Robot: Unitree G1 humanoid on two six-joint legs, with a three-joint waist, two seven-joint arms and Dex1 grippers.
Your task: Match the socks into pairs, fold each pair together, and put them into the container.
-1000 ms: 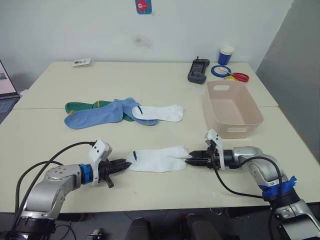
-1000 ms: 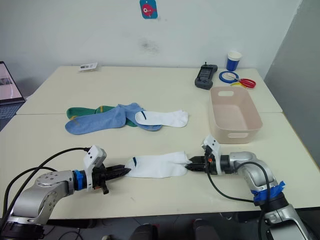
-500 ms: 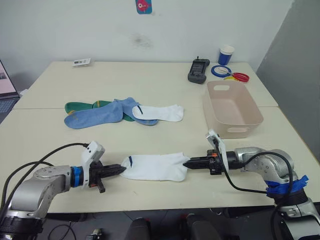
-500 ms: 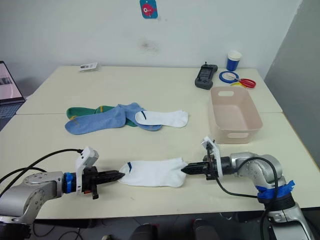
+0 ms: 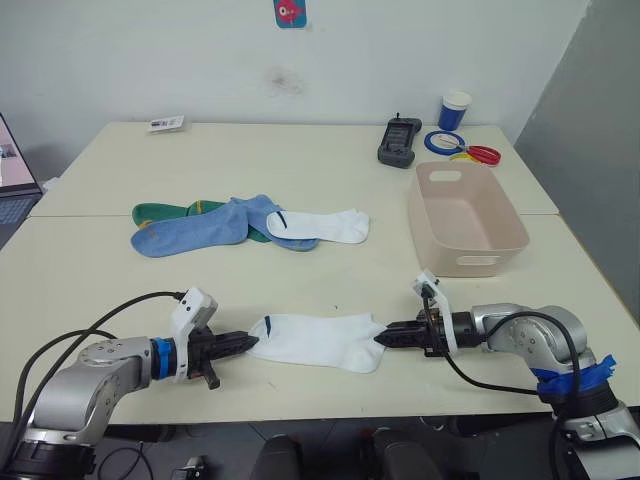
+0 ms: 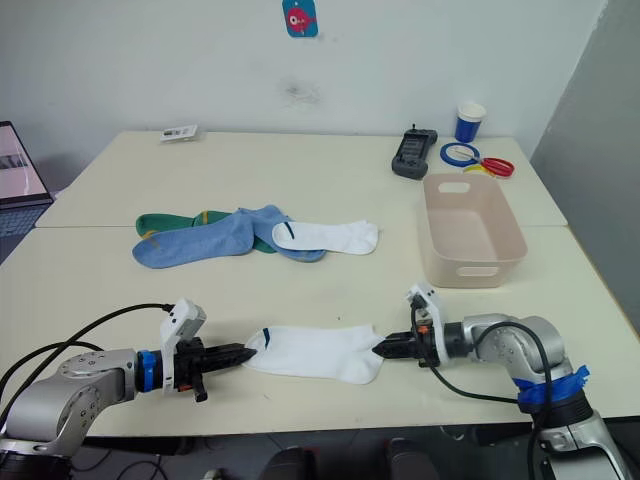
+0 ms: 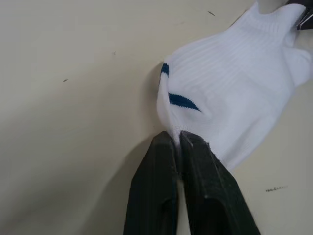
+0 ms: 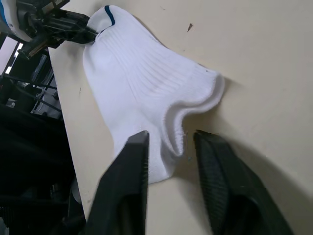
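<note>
A white sock with dark blue toe trim lay flat near the 6 o'clock edge of the bench, stretched between the two arms. The left end effector had its two black fingers pressed together on the sock's toe end, pinching a small fold of fabric at the sock's 9 o'clock end. The right end effector sat at the sock's 3 o'clock end with its fingers spread apart; in the right wrist view the sock's open cuff end lay between the fingers on the bench, not clamped.

Toward 11 o'clock from that sock, a loose pile held the other socks: a second white sock, a light blue sock partly under it, and dark green socks with yellow marks poking out beneath.

The pale pink container stood at 2 o'clock from the stretched sock, well apart from it. Beyond the container, near the far edge, sat a dark handheld device, a blue-and-white cup and coloured rings.
</note>
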